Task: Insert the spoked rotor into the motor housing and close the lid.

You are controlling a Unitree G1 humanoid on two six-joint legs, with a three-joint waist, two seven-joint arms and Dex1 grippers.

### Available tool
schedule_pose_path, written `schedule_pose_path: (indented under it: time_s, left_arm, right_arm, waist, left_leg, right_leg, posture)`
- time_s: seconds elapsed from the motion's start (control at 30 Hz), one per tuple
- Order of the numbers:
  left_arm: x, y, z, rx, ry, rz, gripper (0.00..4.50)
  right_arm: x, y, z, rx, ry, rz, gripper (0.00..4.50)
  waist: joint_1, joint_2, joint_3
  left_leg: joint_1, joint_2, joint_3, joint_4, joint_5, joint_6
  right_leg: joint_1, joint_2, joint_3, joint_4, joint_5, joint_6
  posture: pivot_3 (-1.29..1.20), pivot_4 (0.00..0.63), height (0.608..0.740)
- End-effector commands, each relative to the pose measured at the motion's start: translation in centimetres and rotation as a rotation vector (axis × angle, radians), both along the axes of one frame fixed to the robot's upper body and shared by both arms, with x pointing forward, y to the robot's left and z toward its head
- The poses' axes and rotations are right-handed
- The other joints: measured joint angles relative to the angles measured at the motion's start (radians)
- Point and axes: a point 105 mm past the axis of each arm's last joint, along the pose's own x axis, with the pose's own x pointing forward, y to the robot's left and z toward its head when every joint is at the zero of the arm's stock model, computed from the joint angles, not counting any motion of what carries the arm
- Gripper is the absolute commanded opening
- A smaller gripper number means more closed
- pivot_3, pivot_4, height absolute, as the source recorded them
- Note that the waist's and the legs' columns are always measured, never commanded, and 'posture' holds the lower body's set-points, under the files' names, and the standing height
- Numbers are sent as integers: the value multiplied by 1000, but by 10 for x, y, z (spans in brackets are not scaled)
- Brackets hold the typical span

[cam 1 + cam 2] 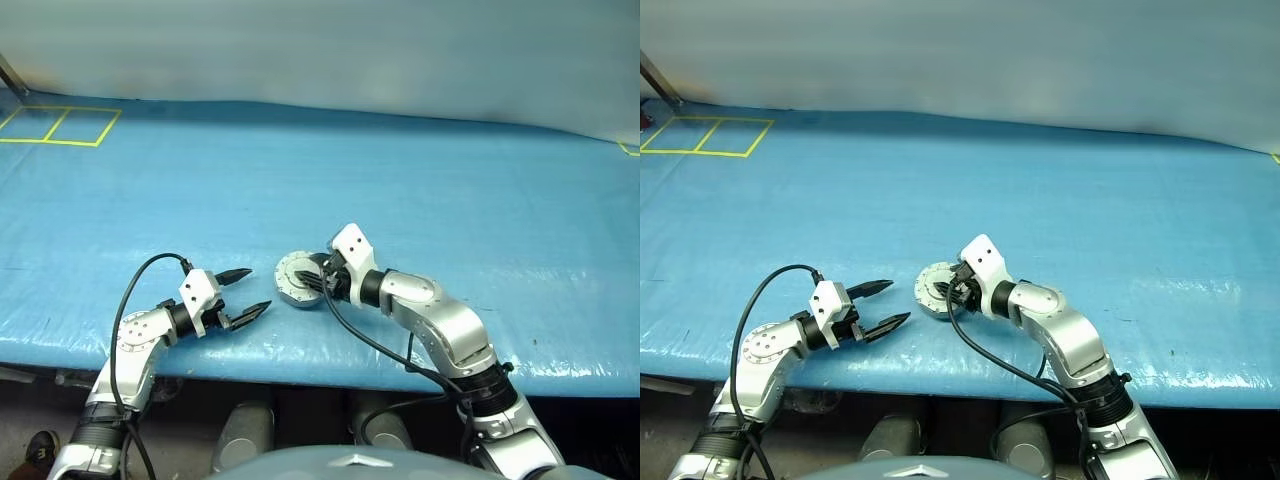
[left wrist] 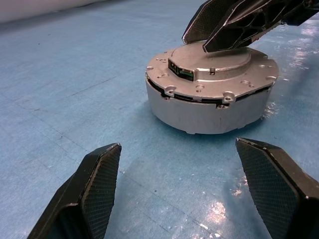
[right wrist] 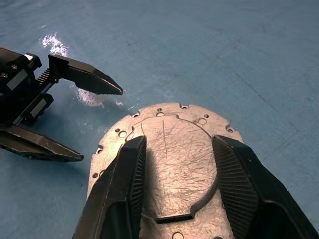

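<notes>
**A:** Resting on the blue tarp (image 1: 420, 170), the motor housing (image 2: 209, 112) is your landmark: a short silver-walled can near the tarp's front edge. You see the lid (image 3: 172, 159) already seated on top of it, a scratched silvery-grey disc with small holes round its rim and a raised central plate.

**B:** And the right gripper (image 3: 177, 164)?

**A:** You find it directly over the housing, tilted downward, its two ribbed black fingers (image 3: 124, 184) partly spread above the lid's raised plate, one to each side of its centre. Whether the tips touch the metal you cannot tell. They enclose nothing.

**B:** The left gripper (image 1: 246, 292)?

**A:** It sits just beside the housing, on the robot's left, pointing toward the housing wall and apart from it. Its jaws stand wide, with bare tarp between them.

**B:** The spoked rotor?

**A:** With the lid covering the housing, you cannot tell where it lies.
</notes>
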Motion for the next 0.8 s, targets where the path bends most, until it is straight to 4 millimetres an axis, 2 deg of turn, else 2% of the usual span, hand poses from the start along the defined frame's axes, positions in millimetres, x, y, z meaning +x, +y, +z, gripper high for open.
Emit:
schedule_pose_path:
  time_s: [0.03, 0.13, 0.4, 0.5, 0.8]
  left_arm:
    - [3, -1, 14, -13, -61, -5, 4026]
    - [3, 0, 13, -9, -58, -4, 4026]
    - [3, 1, 13, -4, -57, -2, 4026]
    - [3, 1, 13, -2, -59, 0, 4026]
    - [3, 0, 12, -6, -56, -1, 4026]
  right_arm:
    - [-3, 5, 11, 37, -42, 23, 3404]
    - [-4, 6, 11, 33, -41, 31, 4385]
    - [-5, 7, 2, 10, -25, 36, 4385]
    - [-4, 6, 1, 7, -24, 30, 3806]
    - [-1, 5, 7, 15, -41, 4, 887]
  waist:
    - [0, 0, 0]
    - [0, 0, 0]
    - [0, 0, 0]
    - [0, 0, 0]
    - [0, 0, 0]
  left_leg:
    - [0, 0, 0, 0, 0, 0]
    - [0, 0, 0, 0, 0, 0]
    - [0, 0, 0, 0, 0, 0]
    - [0, 0, 0, 0, 0, 0]
    - [-1, 0, 0, 0, 0, 0]
  right_leg:
    - [0, 0, 0, 0, 0, 0]
    - [0, 0, 0, 0, 0, 0]
    - [0, 0, 0, 0, 0, 0]
    - [0, 0, 0, 0, 0, 0]
    - [-1, 0, 0, 0, 0, 0]
  posture:
    - [0, 150, 740]
    - [0, 150, 740]
    - [0, 150, 740]
    - [0, 150, 740]
    - [0, 150, 740]
